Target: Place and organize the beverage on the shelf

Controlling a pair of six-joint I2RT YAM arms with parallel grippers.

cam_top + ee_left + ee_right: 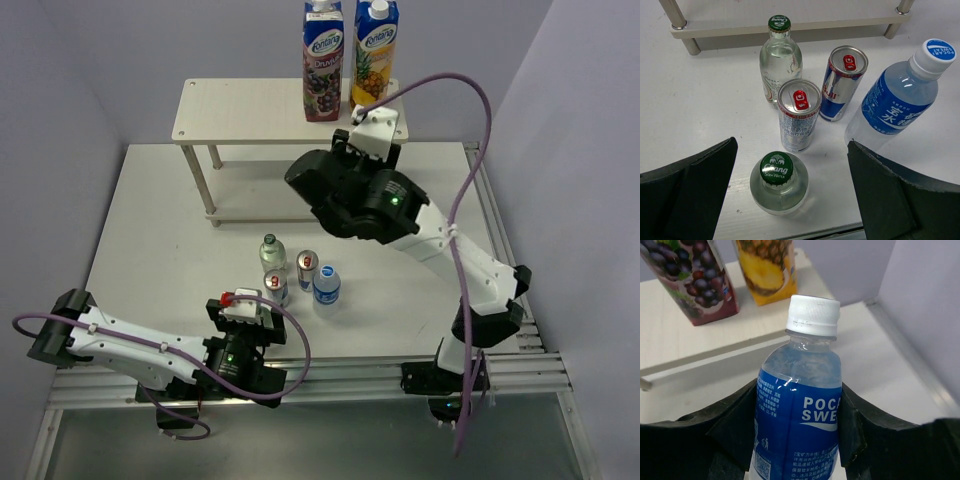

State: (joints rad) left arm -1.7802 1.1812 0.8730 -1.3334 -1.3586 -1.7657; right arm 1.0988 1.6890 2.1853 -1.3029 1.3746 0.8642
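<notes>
The shelf (250, 110) stands at the back of the table. My right gripper (348, 152) hovers by its right end, shut on a blue-labelled water bottle (800, 405) that is hidden in the top view. My left gripper (245, 300) is open, its fingers (690, 195) on either side of a green-capped glass bottle (778, 175) without touching it. On the table beyond stand a second glass bottle (780, 60), two cans (798, 117) (842, 82) and a second water bottle (900, 97). They also show in the top view: bottle (272, 252), cans (276, 287) (307, 268), water bottle (326, 284).
Two tall juice cartons (323, 60) (374, 50) stand on the right end of the shelf's top board (685, 347). The shelf's lower board (790, 25) lies just behind the drinks. Walls close in the table on the left, back and right.
</notes>
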